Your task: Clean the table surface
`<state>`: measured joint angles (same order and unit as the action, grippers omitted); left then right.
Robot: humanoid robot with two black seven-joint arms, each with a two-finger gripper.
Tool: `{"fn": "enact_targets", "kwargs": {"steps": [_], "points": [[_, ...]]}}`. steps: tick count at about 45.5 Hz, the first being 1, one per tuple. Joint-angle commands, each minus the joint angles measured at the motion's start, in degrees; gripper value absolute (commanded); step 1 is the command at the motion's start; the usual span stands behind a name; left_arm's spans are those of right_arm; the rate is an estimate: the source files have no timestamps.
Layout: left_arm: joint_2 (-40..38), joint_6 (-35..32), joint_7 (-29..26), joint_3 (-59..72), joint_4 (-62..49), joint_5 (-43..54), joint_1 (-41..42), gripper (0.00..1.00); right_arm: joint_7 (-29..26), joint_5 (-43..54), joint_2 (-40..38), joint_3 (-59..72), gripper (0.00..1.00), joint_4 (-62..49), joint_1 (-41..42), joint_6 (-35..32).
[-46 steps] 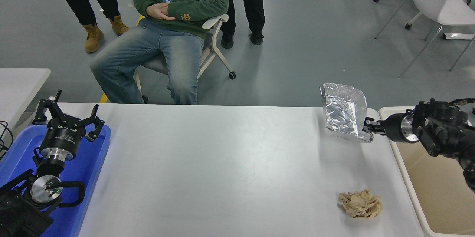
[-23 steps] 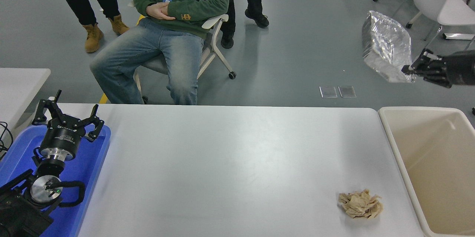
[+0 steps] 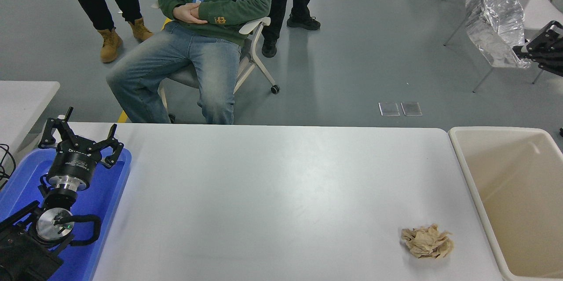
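Holding a foil tray (image 3: 495, 17) by its lower rim, the right end effector (image 3: 525, 52) hangs high past the bench's (image 3: 272, 193) far right corner. Foil's light and crushable. Crumpled paper (image 3: 426, 241) sits near the bench's right edge, soft, pinch anywhere. Left end effector (image 3: 79, 138) parked open.

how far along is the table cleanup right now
Partly done. The crinkled silver foil tray is off the wide white tabletop, pinched in the right claw, high at the picture's upper right. The beige plastic bin shows nothing inside. Still left: the crumpled tan paper wad near the tabletop's right edge. The left claw sits open over the blue tray.
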<state>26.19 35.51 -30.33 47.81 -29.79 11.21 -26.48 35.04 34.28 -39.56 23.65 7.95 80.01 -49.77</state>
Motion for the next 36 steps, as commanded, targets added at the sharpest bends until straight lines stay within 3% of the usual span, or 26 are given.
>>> {"fn": "enact_targets", "kwargs": {"steps": [1, 23, 36], "points": [[0.0, 0.0, -0.08, 0.0, 0.0, -0.04, 0.02, 1.0, 0.03, -0.01, -0.61, -0.1, 0.0, 0.4, 0.32, -0.23], [0.0, 0.0, 0.0, 0.0, 0.0, 0.04, 0.02, 1.0, -0.5, 0.08, -0.43, -0.1, 0.0, -2.23, -1.17, -0.23], [0.0, 0.0, 0.0, 0.0, 0.0, 0.04, 0.02, 1.0, -0.94, -0.09, -0.43, -0.19, 0.0, -6.45, -5.92, 9.33]]}}
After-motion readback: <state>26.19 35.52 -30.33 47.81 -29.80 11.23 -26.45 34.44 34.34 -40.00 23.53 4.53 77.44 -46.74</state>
